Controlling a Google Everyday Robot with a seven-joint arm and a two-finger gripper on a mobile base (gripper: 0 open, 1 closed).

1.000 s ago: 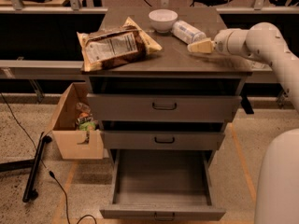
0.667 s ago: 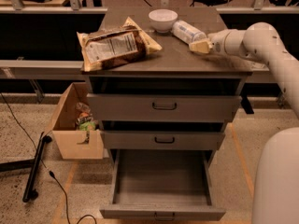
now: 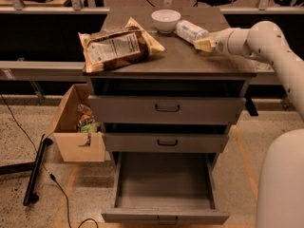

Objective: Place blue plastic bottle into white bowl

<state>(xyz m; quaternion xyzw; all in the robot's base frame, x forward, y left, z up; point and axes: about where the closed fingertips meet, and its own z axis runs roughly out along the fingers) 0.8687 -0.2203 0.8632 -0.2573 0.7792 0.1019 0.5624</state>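
Observation:
The blue plastic bottle (image 3: 191, 31) lies on its side on the cabinet top (image 3: 180, 61), just right of the white bowl (image 3: 166, 20), which stands near the far edge. My gripper (image 3: 203, 44) comes in from the right on the white arm (image 3: 256, 44). Its tip sits at the bottle's near right end, touching or nearly touching it.
A large chip bag (image 3: 118, 49) lies on the left half of the cabinet top. The bottom drawer (image 3: 164, 186) is pulled open. A cardboard box (image 3: 78, 127) with items stands on the floor at the left, beside a black pole and cable (image 3: 38, 170).
My gripper has moved left and slightly away from the camera along the cabinet top, closing in on the bottle's near end. The bottle and bowl have not moved.

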